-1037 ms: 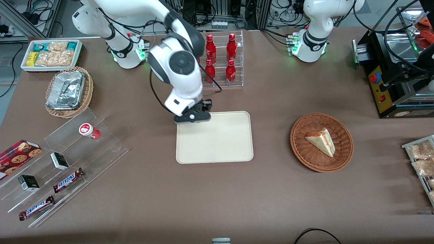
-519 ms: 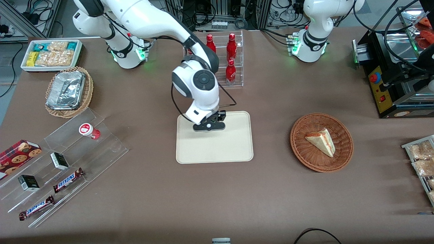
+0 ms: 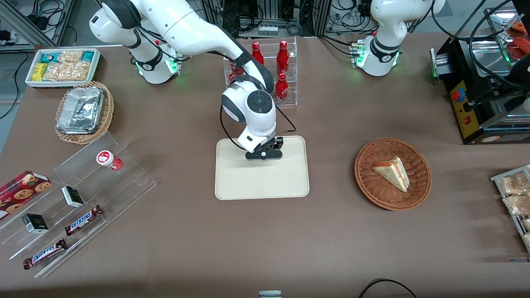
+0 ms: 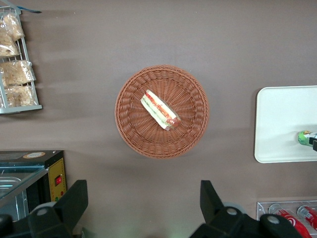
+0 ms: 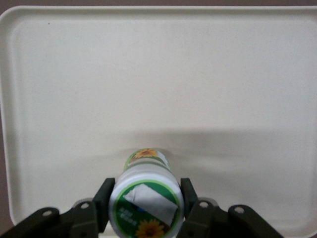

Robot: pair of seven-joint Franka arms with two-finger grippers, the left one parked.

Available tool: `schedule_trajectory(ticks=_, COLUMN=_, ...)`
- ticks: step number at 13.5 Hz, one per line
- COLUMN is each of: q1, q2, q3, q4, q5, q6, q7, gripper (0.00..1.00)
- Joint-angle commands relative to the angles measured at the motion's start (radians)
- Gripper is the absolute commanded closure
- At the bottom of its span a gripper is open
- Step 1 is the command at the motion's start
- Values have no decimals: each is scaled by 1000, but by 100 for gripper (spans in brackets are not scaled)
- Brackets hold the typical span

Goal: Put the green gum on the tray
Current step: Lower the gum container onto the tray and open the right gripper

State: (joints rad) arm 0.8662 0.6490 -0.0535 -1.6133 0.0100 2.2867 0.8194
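Gum (image 5: 146,198) between hand (image 5: 145,204) fingers (image 5: 103,202)

White right arm (image 3: 248,111), dark joints, black end effector (image 3: 265,154).

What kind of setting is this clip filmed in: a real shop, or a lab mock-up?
Most likely a lab mock-up of a snack counter. Snickers bars on clear risers and a rack of red bottles share one table; cables and equipment racks crowd its edge. The gripper, above the tray, holds the green gum.

A brown table (image 3: 265,240) fills the frame, with metal racks and tangled cables (image 3: 265,16) along the top edge.
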Motion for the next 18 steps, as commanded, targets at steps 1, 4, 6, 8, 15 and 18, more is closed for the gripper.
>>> schedule_trajectory(ticks=1, q1=8, q2=29, q3=-12, q4=23, q5=-5, q6=10, q7=23, gripper=100)
schedule_trajectory(ticks=4, q1=8, q2=44, q3=-12, q4=27, q5=-5, q6=34, q7=21, gripper=67)
schedule_trajectory(ticks=6, q1=7, q2=46, q3=-12, q4=24, q5=-4, q6=45, q7=23, gripper=0)
schedule_trajectory(ticks=8, q1=-1, q2=38, q3=-14, q4=26, q5=-2, q6=39, q7=23, gripper=0)
schedule_trajectory(ticks=15, q1=-71, q2=-320, q3=-17, q4=-120, q5=5, q6=-173, q7=18, gripper=0)
schedule_trajectory(ticks=18, q1=-153, q2=-503, q3=-16, q4=-223, q5=11, q6=-267, q7=-90, gripper=0)
